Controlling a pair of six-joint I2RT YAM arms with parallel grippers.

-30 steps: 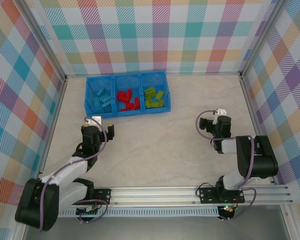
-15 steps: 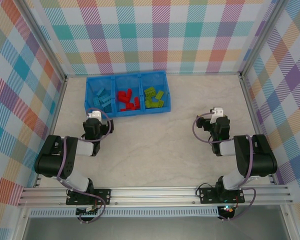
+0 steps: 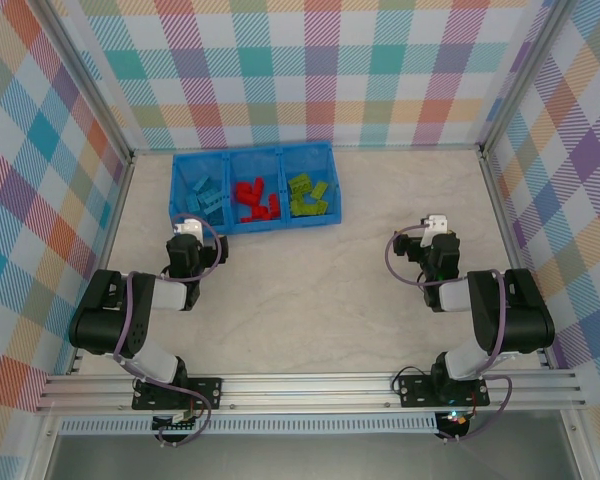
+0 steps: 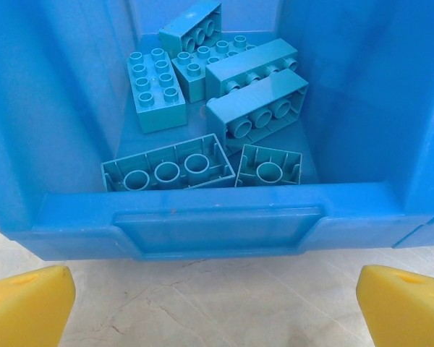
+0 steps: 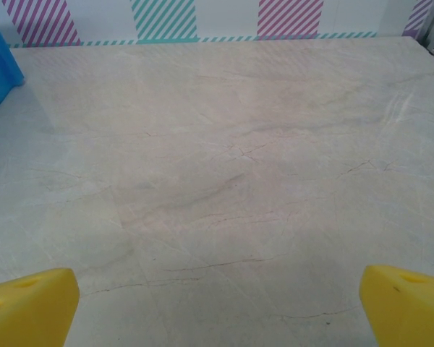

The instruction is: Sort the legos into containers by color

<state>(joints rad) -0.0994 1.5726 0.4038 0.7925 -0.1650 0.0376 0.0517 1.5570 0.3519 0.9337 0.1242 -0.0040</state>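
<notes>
Bright-blue plastic forms the long tray [image 3: 260,226] at the back edge of your pale marbled tabletop [image 3: 320,290], split by thin dividers into three square compartments. You have small studded light-blue bricks [image 3: 204,200] in the left compartment, red bricks [image 3: 255,199] in the middle one and lime-green bricks [image 3: 308,195] in the right one, so each colour lies in its own section. Your left gripper [image 3: 191,240] sits just before the left compartment's front wall, its yellow fingertips [image 4: 25,303] spread wide with nothing between them. From its wrist camera you see the light-blue bricks piled loosely, most showing hollow undersides, two lying flat with studs up. Your right gripper [image 3: 430,243] rests well apart from the tray over bare tabletop, jaws likewise wide and empty.
</notes>
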